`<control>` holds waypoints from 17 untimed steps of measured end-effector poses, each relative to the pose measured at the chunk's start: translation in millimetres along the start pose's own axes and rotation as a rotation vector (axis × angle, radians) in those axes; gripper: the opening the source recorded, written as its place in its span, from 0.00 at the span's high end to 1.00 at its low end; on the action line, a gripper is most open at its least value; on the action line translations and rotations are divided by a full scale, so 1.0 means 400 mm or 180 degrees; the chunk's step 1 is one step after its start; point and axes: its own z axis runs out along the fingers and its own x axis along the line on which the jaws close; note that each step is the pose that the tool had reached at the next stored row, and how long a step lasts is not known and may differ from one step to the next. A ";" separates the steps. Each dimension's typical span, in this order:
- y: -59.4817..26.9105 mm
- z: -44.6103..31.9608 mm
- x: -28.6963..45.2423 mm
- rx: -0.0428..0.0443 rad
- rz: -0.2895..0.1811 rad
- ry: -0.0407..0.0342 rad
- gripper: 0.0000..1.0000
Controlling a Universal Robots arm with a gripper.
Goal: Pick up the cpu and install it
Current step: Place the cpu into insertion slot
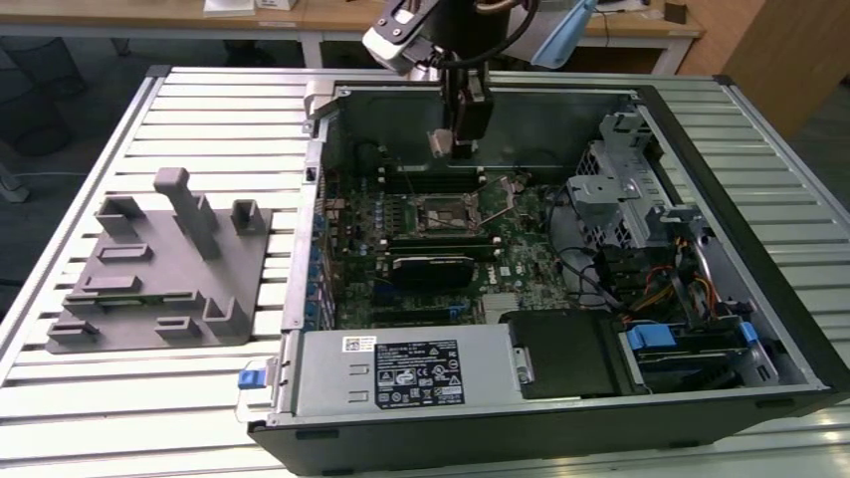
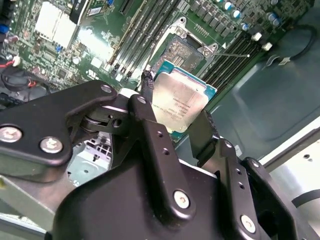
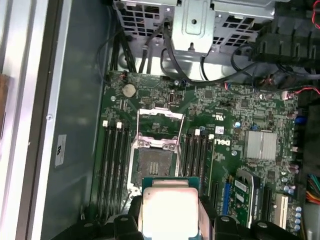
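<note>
Silver slats make up the table point(image 1: 133, 398), which carries an open computer case point(image 1: 750, 229) lying on its side, with a grey plastic fixture point(image 1: 159, 269) just beside it on the exterior view's left. Over the far part of the case the gripper point(image 1: 456, 149) hangs above the motherboard point(image 1: 531, 259). Its black fingers point(image 2: 150, 130) are drawn in partway and pinch the cpu point(image 2: 180, 102) by two opposite edges, the shiny silver top facing the second wrist camera. In the first wrist view the chip lies between the fingers, near the cpu socket point(image 3: 152, 162) but apart from it. The socket's frame is bare and its metal load plate point(image 3: 159, 122) stands lifted. Memory slots point(image 3: 112, 165) flank the socket on both sides. In the exterior view the chip shows as what seems to be a small pale patch at the fingertips, clear of the board.
</note>
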 end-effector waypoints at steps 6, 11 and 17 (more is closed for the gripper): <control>0.006 0.022 0.009 0.0002 0.0099 -0.0004 0.47; 0.009 0.040 0.015 0.0003 0.0138 -0.0004 0.47; 0.008 0.056 0.016 0.0004 0.0155 -0.0006 0.47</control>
